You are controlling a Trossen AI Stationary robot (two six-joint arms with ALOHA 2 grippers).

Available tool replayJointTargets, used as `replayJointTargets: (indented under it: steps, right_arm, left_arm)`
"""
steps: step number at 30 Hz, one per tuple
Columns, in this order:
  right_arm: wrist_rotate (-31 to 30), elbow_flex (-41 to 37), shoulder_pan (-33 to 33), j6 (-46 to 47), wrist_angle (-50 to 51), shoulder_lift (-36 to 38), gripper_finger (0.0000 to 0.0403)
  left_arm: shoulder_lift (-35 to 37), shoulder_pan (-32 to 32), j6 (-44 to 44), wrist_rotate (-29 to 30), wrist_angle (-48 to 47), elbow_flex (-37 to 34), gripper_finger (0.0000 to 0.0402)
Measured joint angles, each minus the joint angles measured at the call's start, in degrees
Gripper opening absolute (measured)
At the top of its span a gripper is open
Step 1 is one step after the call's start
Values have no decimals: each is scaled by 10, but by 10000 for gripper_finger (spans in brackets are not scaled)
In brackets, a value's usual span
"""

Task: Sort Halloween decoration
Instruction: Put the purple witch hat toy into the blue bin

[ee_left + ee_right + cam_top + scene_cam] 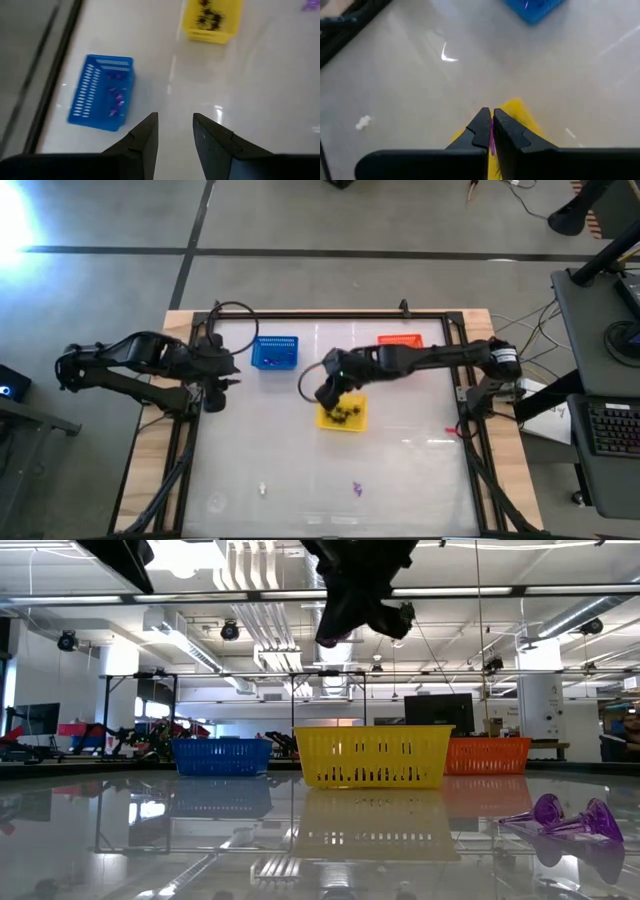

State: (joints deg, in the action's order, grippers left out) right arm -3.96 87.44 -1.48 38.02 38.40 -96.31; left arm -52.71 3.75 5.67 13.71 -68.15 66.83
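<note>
My right gripper [328, 396] hangs over the far-left part of the yellow basket [343, 416], shut on a small purple trinket [492, 141]. Black spider trinkets [210, 17] lie in the yellow basket. The blue basket [102, 92] holds purple trinkets. An orange basket [400, 340] stands at the far right. One purple trinket [357, 490] and one white trinket [262, 489] lie loose on the near part of the table. My left gripper [175, 117] waits open and holding nothing at the table's left edge, near the blue basket. My right gripper pinches the purple trinket between its two fingers. Only a thin purple sliver [492, 145] shows in the slit between them, so which part of the trinket it has cannot be told. The fingers slant downward. The trinket is lifted clear, above the yellow basket [512, 110].
The three baskets stand in the far half of the table: blue [222, 756], yellow [372, 757], orange [488, 755]. A black frame [330, 313] runs around the table top. The near half is bare glossy surface apart from the two loose trinkets.
</note>
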Motion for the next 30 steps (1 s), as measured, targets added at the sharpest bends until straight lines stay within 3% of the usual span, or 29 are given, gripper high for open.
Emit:
replayJointTargets:
  steps: [11,18,30]
  right_arm:
    - [41,0,-87,-81,-90,-23,8]
    - [46,1,-125,-88,-197,-62,9]
    - [123,5,-166,-98,-327,-150,9]
  left_arm:
    - [1,0,49,51,2,0,105]
    - [1,0,101,53,3,0,105]
    - [1,-1,143,85,5,0,105]
